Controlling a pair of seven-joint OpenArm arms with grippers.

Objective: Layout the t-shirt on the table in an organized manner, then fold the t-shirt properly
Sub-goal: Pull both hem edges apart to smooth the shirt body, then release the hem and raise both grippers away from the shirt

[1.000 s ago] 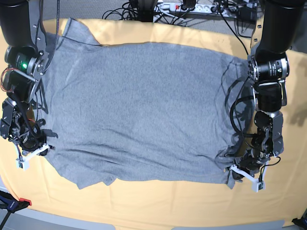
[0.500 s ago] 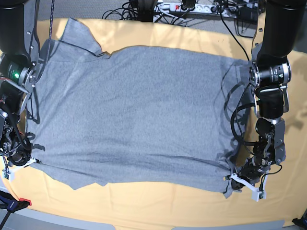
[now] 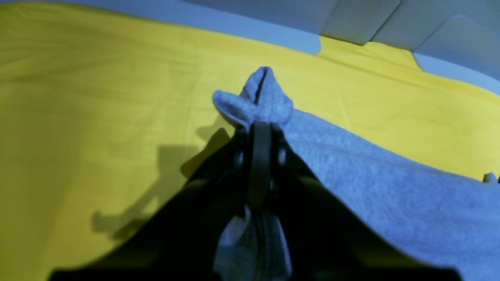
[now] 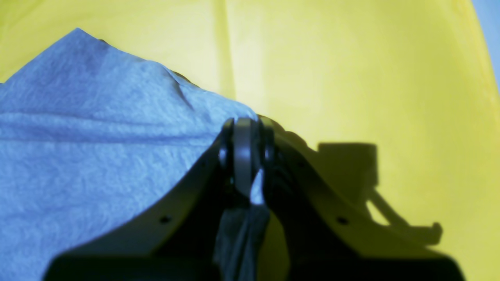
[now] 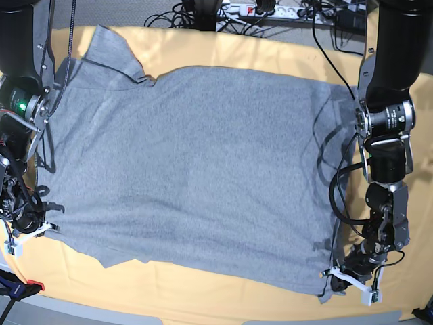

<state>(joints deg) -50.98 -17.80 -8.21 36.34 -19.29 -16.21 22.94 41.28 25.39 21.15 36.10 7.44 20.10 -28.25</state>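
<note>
Two hands (image 5: 348, 279) (image 5: 27, 233) pinch soft heather-grey t-shirt (image 5: 196, 169) corners.

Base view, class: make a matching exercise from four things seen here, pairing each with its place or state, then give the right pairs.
Column one:
1. t-shirt
2. table
3. left gripper
4. power strip

Column two:
A. beyond the table's far edge
B. shut on a shirt corner, near right of the view
C. spread flat, grey
D. covered in yellow-orange cloth

Pairs: 1-C, 2-D, 3-B, 4-A
</note>
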